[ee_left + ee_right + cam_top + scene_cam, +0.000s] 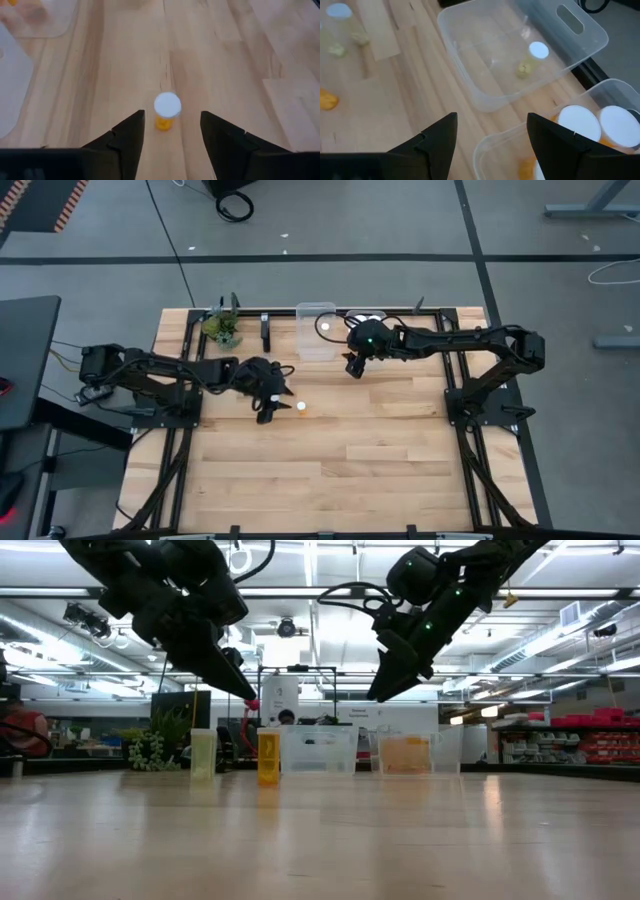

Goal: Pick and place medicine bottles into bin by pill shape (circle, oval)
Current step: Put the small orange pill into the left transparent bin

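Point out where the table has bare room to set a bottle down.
The whole near half of the table, below both arms, is bare wood. Crowded: the far edge, with the plant sprig and two clear bins, and the middle, where the left claw, open, hangs over a white-capped medicine bottle.

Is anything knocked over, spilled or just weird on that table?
Nothing stands out. The bottle under the left gripper stands upright on the table, and the one in the clear bin is upright too. I see no spill or damage.
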{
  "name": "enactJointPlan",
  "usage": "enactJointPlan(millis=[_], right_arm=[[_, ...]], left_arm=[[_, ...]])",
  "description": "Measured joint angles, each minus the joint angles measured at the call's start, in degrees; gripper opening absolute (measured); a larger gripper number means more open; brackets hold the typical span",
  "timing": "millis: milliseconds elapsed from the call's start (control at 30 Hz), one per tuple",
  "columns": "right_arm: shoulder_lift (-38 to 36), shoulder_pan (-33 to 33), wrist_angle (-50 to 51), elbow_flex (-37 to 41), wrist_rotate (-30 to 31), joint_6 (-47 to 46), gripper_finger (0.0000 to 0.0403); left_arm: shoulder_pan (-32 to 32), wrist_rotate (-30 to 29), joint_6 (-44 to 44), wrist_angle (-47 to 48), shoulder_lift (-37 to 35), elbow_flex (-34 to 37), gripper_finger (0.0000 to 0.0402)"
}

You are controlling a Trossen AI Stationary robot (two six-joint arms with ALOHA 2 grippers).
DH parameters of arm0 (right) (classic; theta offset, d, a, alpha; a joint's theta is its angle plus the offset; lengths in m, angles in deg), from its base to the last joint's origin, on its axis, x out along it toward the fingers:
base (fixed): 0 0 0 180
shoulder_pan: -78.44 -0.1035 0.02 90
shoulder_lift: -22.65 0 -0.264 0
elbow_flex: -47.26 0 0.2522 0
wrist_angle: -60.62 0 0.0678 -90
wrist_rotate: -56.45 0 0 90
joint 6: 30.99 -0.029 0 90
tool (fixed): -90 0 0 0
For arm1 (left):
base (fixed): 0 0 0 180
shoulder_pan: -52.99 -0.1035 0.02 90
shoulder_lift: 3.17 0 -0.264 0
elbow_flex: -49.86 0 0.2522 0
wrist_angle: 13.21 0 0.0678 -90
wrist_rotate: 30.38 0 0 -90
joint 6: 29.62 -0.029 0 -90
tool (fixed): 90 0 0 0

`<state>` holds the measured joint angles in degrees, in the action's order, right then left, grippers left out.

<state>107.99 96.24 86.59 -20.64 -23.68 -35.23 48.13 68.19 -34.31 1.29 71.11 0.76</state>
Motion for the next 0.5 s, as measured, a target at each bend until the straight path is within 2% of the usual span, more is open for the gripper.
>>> enactJointPlan(millis=[200,500], right_arm=[[0.0,0.0,-0.79,-0.01,-0.02,-0.03,0.0246],[0.02,0.0,-1.66,-0.03,-0.04,0.19,0.0246]], left_arm=[[0.03,0.01,0.99,-0.53,0.0,-0.02,0.0227],[0.02,0.01,1.09,-2.64,0.75,-0.07,0.0229]])
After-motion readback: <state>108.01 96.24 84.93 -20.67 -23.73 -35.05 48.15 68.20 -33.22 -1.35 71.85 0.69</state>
